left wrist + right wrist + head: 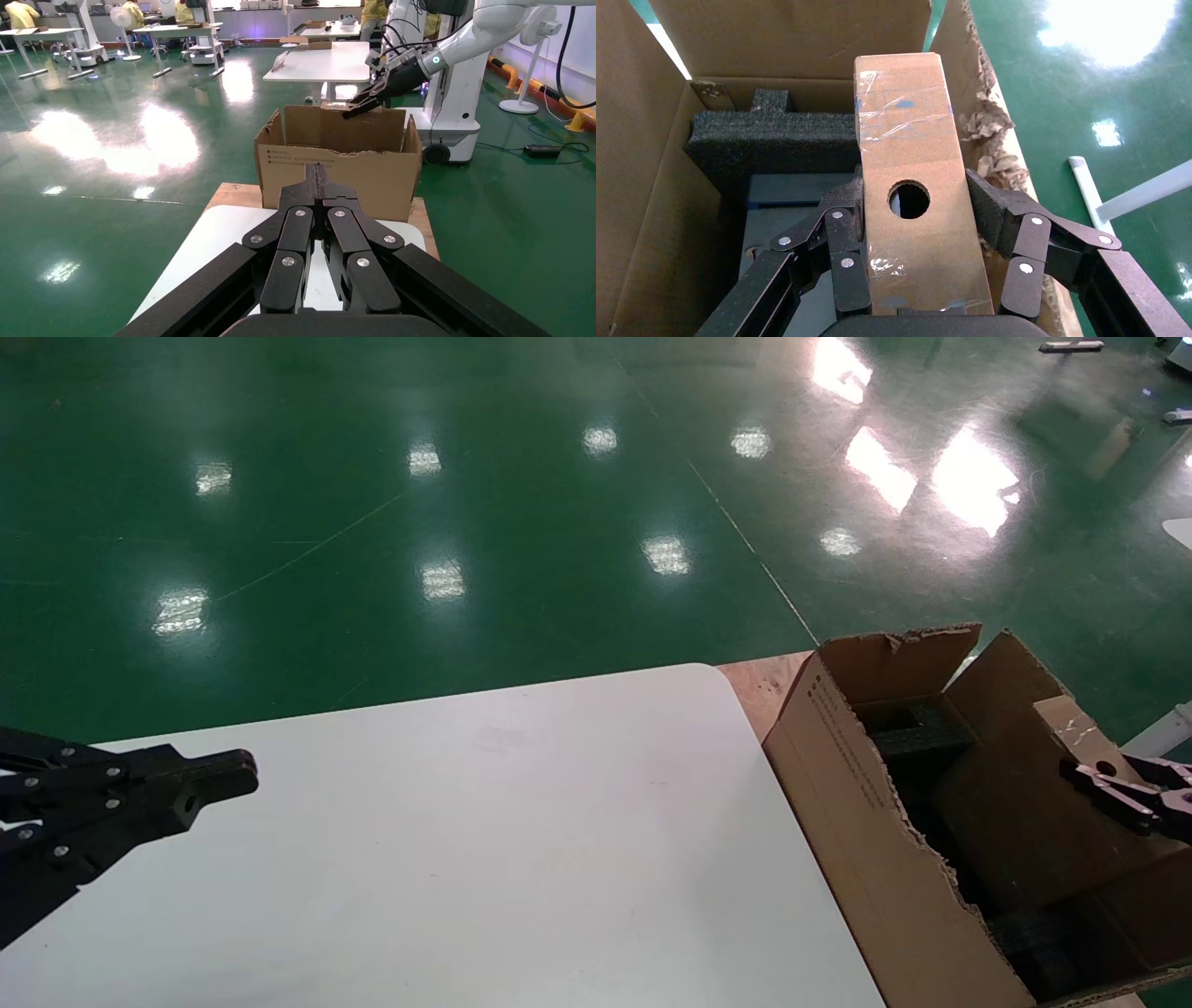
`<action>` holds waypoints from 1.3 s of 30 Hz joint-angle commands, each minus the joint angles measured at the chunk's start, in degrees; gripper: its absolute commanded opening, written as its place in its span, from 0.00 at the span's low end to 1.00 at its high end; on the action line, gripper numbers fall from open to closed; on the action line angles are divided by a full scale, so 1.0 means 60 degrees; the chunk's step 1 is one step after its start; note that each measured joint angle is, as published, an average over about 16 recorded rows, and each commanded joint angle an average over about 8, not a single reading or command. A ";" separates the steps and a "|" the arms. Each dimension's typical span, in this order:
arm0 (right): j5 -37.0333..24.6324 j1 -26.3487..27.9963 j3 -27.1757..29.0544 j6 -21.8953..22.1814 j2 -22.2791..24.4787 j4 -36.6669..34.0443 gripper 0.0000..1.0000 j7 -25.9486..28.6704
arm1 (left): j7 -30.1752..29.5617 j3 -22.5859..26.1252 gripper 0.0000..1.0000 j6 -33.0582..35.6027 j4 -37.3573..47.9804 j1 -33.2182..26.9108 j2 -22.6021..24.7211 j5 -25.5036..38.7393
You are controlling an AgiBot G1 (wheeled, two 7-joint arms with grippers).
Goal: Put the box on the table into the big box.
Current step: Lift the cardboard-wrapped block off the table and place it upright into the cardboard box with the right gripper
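At the right edge of the head view, the right gripper clamps the small oblong brown cardboard box by its stiff, light-looking but slippery taped long sides, inside the large torn brown carton.

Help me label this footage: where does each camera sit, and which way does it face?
Head: high on the body, looking down at the table; left claw and right claw both show.
Left wrist: behind the shut left claw, facing the big box.
Right wrist: behind the right claw, which grips the box.
All three share the big box.
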 commanded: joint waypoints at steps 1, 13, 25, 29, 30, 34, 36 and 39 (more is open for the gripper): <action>-0.0100 0.0088 0.0013 0.0019 -0.0096 -0.0181 0.00 -0.0092 | 0.0000 0.0000 0.00 0.0000 0.0000 0.0000 0.0000 0.0000; -0.0207 0.0218 -0.0054 0.0479 -0.0009 -0.0294 0.00 -0.0163 | 0.0000 0.0001 0.00 0.0000 0.0000 0.0000 0.0000 -0.0001; -0.0214 -0.0045 0.0174 0.0917 -0.0049 0.0167 0.00 0.0032 | 0.0001 0.0001 0.00 -0.0001 0.0000 0.0000 -0.0001 -0.0001; -0.0141 -0.0099 0.0236 0.1213 -0.0084 0.0474 0.00 0.0083 | 0.0001 0.0002 0.00 -0.0001 0.0000 0.0000 -0.0001 -0.0001; -0.0107 -0.0103 0.0249 0.1324 -0.0093 0.0590 0.00 0.0100 | 0.0001 0.0002 0.00 -0.0001 0.0000 0.0000 -0.0001 -0.0001; 0.0048 -0.0122 0.0301 0.1852 -0.0101 0.1177 0.00 0.0200 | 0.0001 0.0002 0.00 -0.0001 0.0000 0.0000 -0.0001 -0.0001; 0.0107 -0.0157 0.0338 0.2111 -0.0078 0.1501 0.00 0.0281 | 0.0001 0.0002 0.00 -0.0001 0.0000 -0.0001 -0.0001 -0.0001; 0.0143 -0.0282 0.0414 0.2408 -0.0023 0.1949 0.00 0.0423 | 0.0001 0.0002 0.00 -0.0001 0.0000 -0.0001 -0.0001 -0.0001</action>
